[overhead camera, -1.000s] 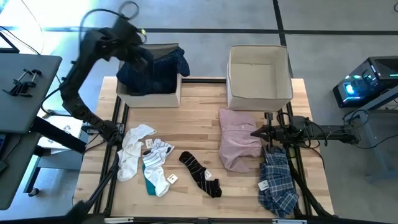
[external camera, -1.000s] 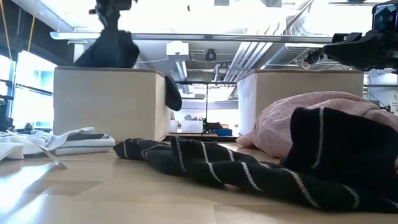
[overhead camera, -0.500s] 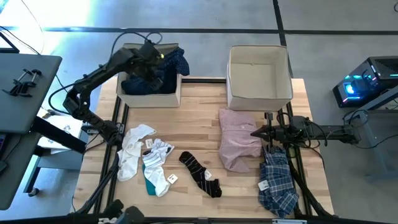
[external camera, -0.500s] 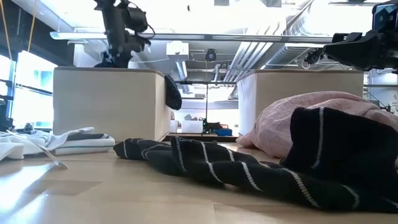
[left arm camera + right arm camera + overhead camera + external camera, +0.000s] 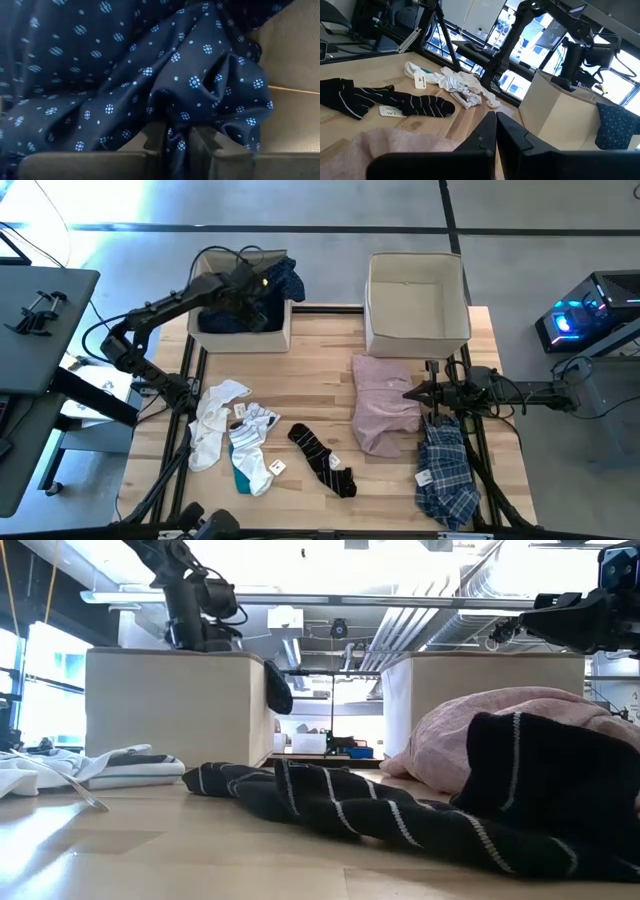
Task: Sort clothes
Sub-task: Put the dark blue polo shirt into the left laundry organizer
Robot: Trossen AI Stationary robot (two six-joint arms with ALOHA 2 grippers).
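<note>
Left gripper [image 5: 243,292] reaches down into the left beige square fabric box [image 5: 240,337], fingers [image 5: 150,142] slightly parted around a fold of the navy dotted shirt [image 5: 150,75]. Right gripper [image 5: 412,395], fingers closed and empty, hovers over the pale pink shirt [image 5: 383,405]. Sock tags unreadable.

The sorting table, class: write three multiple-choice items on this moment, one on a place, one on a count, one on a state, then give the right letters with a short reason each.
1. Where is the navy dotted shirt?
A. In the left fabric box
B. In the right fabric box
C. On the table beside the socks

2. How many beige fabric boxes stand on the table?
A. One
B. Two
C. Three

3. What state is the right gripper in?
A. Shut on the plaid shirt
B. Wide open
C. Shut, holding nothing

Key: 1 A, the high view shows the dotted cloth filling the left box, with the left gripper down in it. 2 B, two boxes sit at the far edge. 3 C, the right wrist view shows the fingers together above the pale pink shirt, gripping nothing.
</note>
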